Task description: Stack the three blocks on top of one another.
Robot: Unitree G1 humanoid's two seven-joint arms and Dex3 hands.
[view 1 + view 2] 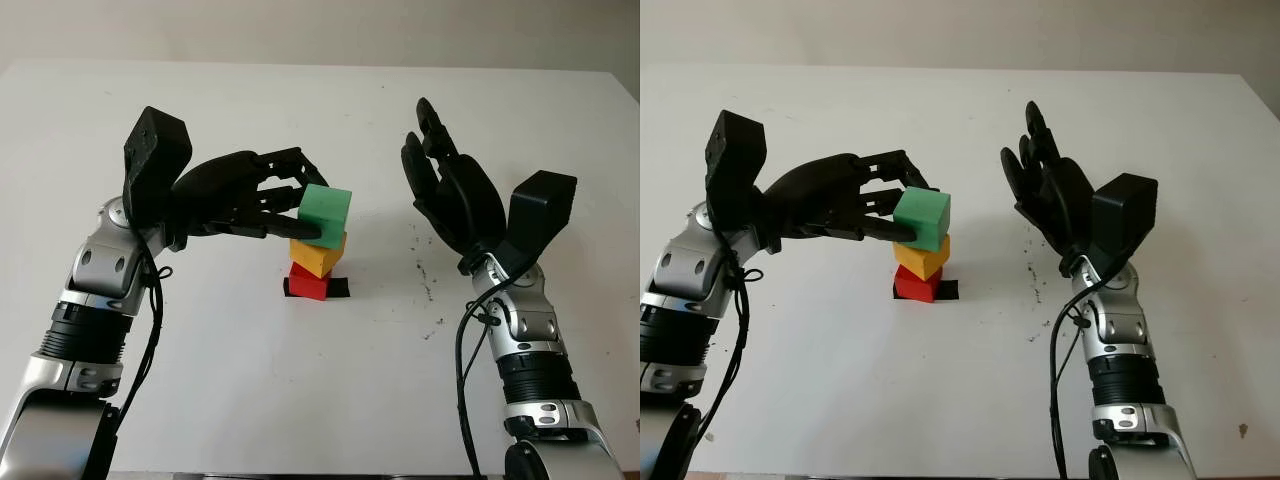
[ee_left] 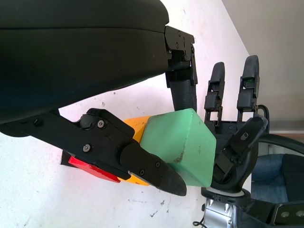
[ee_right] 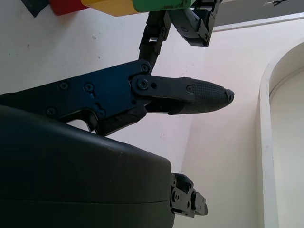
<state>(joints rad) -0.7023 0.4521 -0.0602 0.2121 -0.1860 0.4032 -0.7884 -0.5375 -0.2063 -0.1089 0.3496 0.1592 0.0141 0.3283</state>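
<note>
Left hand (image 1: 262, 200) of mine is clamped on the green block (image 1: 325, 214), with a thumb under its near lower edge and fingers (image 1: 291, 160) curled against its far side. Directly below my grip, the green block sits on the yellow block (image 1: 319, 254), turned slightly out of line with it. Under that, the red block (image 1: 309, 282) lies on a small black mark (image 1: 338, 288) on the white table (image 1: 320, 400). All three blocks are in one column. Farther out, across the stack from my left hand, my right hand (image 1: 450, 190) is raised and open, holding nothing, palm facing the tower, well apart from it.

My judgement: the risk is in letting go. If my thumb drags while pulling away, it could twist the green block or nudge the skewed yellow one, toppling the stack.
</note>
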